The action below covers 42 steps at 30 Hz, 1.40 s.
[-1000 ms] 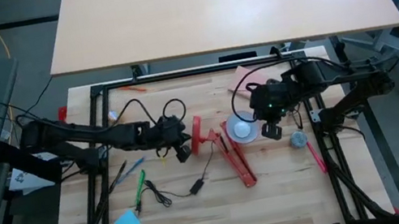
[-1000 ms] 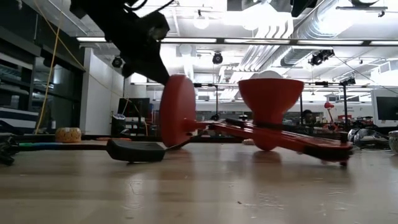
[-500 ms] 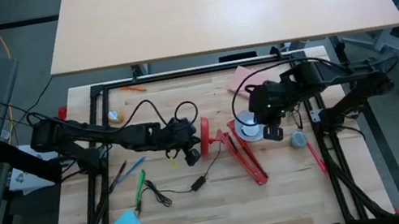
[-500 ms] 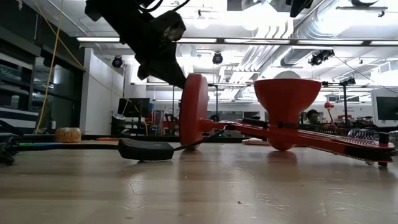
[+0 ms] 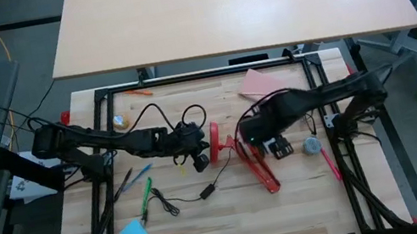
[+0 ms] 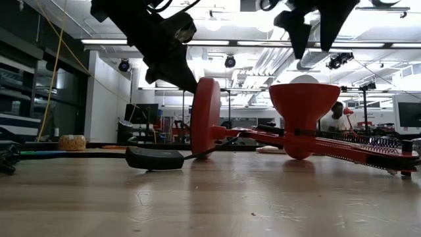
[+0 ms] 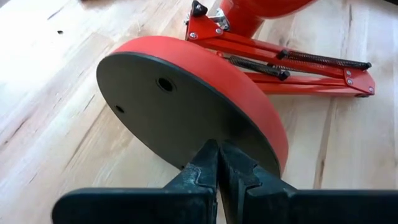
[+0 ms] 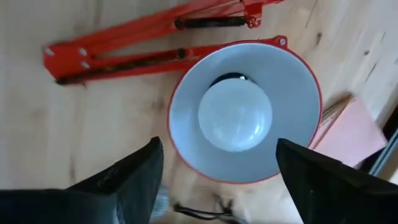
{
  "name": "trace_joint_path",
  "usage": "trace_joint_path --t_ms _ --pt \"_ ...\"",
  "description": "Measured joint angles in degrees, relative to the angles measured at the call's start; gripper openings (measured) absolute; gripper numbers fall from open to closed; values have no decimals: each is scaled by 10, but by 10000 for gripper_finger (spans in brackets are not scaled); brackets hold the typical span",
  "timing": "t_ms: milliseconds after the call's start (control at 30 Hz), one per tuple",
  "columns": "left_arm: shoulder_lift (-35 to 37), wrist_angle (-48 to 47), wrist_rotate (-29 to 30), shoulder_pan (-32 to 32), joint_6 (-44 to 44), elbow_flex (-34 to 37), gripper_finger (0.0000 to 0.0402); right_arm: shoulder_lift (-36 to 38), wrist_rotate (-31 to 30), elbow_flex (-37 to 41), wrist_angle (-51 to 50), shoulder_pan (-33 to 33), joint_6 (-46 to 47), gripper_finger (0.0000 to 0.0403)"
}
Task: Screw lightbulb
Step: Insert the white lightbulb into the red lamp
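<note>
Wooden counter (image 5: pixel 209 220) carries the red lamp (image 6: pixel 302 131), tipped over. Right hand (image 8: pixel 214 180), fingers now apart, hangs above the lightbulb (image 8: pixel 235 117) seated in the shade below it; left hand (image 7: pixel 217 168), pressed together, braces the base.

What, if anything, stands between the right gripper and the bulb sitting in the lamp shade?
Nothing visible. The right gripper hangs above the shade, jaws open, with a clear line down to the bulb inside. Only the shade's rim surrounds it.
</note>
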State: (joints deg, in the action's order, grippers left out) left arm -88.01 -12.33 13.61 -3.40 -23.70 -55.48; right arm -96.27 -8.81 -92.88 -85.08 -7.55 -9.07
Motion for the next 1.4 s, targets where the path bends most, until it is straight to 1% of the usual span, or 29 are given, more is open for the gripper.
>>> trace_joint_path --t_ms 100,167,233,333,433,500,600,667,833,1033,1233,1400 --pt "0 0 0 0 -1 0 0 -15 -6 0 0 0 -39 302" --pt "0 0 0 0 -1 0 0 -18 -31 0 4 0 -58 303" --pt "0 0 0 0 -1 0 0 -18 -47 0 14 3 -67 303" --pt "0 0 0 0 -1 0 0 -10 -52 5 15 13 -63 303" --pt "0 0 0 0 -1 0 0 29 -62 49 13 13 -50 303" --pt "0 0 1 0 -1 0 0 67 -61 78 8 4 -21 303" --pt "0 0 4 0 -2 0 0 117 -67 95 24 -18 22 303" --pt "0 3 5 0 -3 0 0 129 -75 99 56 -32 28 303" --pt "0 3 7 3 -2 0 0 105 -55 118 87 -33 7 303" --pt "0 3 8 8 -11 0 0 74 -62 125 122 -24 -39 303" --pt "0 2 8 8 -16 0 0 70 -71 125 137 5 -62 302" --pt "0 1 7 8 -13 0 0 70 -66 152 142 11 -54 303"
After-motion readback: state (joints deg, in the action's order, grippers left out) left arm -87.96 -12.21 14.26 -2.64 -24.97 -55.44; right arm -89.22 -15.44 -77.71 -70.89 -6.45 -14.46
